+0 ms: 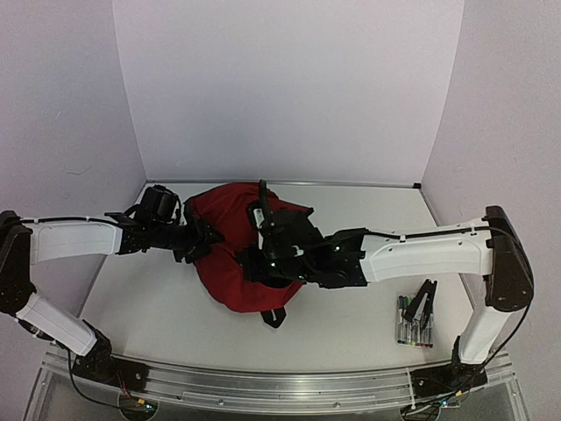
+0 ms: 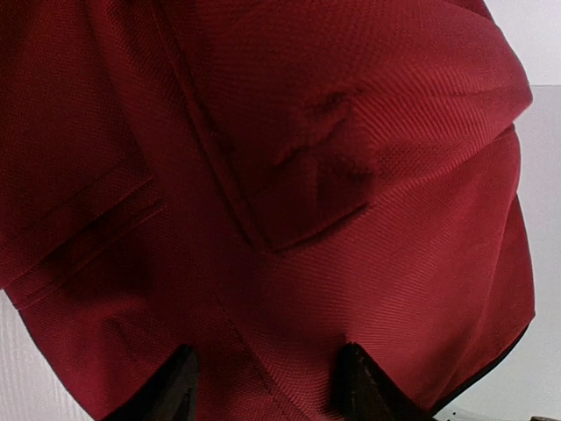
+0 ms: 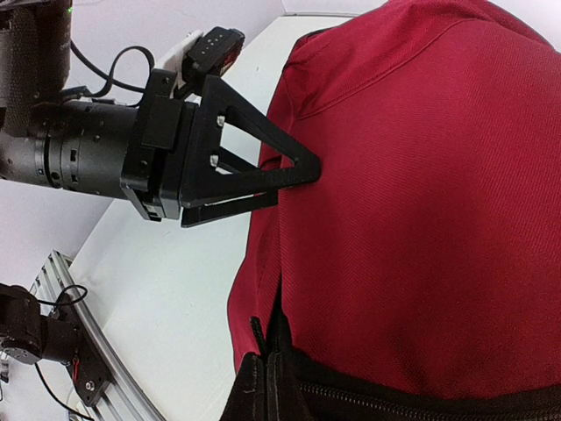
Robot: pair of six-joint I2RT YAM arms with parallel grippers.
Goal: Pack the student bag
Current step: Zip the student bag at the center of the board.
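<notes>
Top view: the student bag (image 1: 223, 272) lies mid-table, a dark-red heap with its black lining and straps turned towards the right arm; the left gripper (image 1: 203, 244) is against the bag's left flank, the right gripper (image 1: 259, 263) is over the black part near the middle; the table (image 1: 158, 298) is otherwise bare except for a small cluster of markers (image 1: 412, 326) well apart to the right, near the right arm's base, with a dark item beside them I cannot identify. Left wrist view: red weave fills the frame; two dark fingertips (image 2: 171, 390) stand partway apart at the bottom edge with fabric bulging between them; whether they pinch it or merely press against it, cannot tell. Right wrist view: the left arm's fingers meet the bag's side seam, tips touching cloth; a black zip line (image 3: 394, 399) runs along the bottom of the frame; the right arm's own fingers are not clearly separable from the black trim; jaws fully closed, though on a zip pull, a fold or nothing I cannot tell. Judgement: the step in hand is getting the bag steadied and opened, with packing proper not yet begun; the next move calls for a firm hold on the left flank as an anchor while the right arm draws the opening apart; risk is the soft fabric sliding instead of parting.
</notes>
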